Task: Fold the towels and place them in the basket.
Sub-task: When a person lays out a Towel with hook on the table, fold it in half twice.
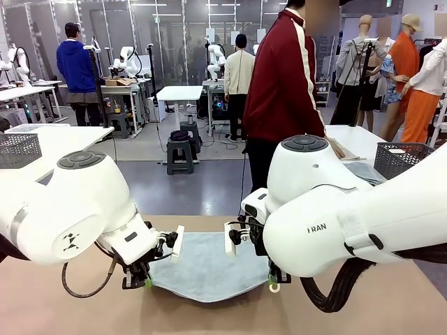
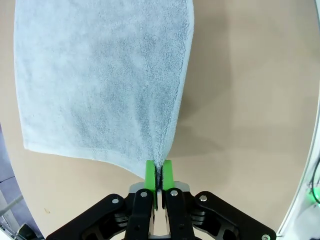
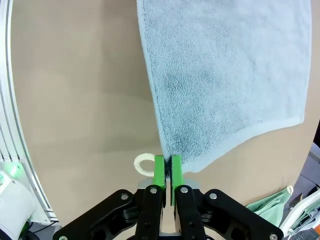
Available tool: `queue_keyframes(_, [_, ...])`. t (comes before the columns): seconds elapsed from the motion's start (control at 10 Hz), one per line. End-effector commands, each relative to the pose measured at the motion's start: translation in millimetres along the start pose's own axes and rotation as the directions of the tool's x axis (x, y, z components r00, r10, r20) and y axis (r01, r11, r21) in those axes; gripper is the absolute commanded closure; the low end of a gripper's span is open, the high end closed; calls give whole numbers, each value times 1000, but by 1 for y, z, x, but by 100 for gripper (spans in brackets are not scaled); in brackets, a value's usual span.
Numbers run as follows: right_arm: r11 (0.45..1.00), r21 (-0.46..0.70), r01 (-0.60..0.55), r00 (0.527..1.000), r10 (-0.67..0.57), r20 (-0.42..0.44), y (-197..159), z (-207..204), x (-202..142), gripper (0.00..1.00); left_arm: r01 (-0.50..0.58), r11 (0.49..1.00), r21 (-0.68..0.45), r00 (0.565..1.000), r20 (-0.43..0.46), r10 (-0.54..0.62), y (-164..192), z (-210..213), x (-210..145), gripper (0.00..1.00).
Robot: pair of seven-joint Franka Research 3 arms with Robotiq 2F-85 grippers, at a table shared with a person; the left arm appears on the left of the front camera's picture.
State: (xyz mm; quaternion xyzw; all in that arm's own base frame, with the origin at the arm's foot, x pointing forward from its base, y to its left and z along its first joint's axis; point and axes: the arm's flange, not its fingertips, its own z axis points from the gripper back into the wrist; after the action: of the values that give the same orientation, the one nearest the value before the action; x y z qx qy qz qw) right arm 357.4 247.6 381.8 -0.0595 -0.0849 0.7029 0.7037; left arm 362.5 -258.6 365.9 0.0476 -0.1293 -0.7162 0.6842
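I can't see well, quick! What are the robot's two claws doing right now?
Left gripper: shut on a corner of the towel.
Right gripper: shut on the towel's other near corner.

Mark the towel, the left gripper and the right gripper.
towel [image 1: 209, 269], front view, middle of the cloth.
left gripper [image 2: 159, 166], left wrist view, between its green fingertips.
right gripper [image 3: 167, 163], right wrist view, between its green fingertips.

a robotics lab, open-plan and busy. two white robot arms, the left arm [image 1: 63, 209] and the right arm [image 1: 349, 216], work over a tan table [image 1: 209, 317]. behind them white workbenches [image 1: 179, 93] stand in rows on a grey floor [image 1: 181, 188]. cables [image 1: 230, 139] trail near a black stool [image 1: 180, 155], glass partitions [image 1: 167, 28] line the back wall, and people [image 1: 75, 66] stand at the benches.
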Motion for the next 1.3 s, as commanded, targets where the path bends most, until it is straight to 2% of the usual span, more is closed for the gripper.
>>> queue_keyframes(0.0, [1000, 6, -20, 1000, 20, -9, -10, -2, 4, 93, 3, 999, -46, 1000, 6, -3, 9, 3, 1, 94])
queue_keyframes(0.3, [999, 12, -52, 998, 51, 32, -41, -7, 17, 93, -32, 993, -117, 998, 43, 37, 43, 12, -3, 94])
queue_keyframes(0.8, [998, -1, -62, 998, 62, 20, -104, -9, 38, 93, -53, 992, -117, 998, 27, 57, 101, 17, 6, 94])
queue_keyframes(1.2, [999, 7, -35, 999, 34, 31, -155, -7, 25, 93, -97, 992, -77, 995, 11, 98, 145, 31, -6, 94])
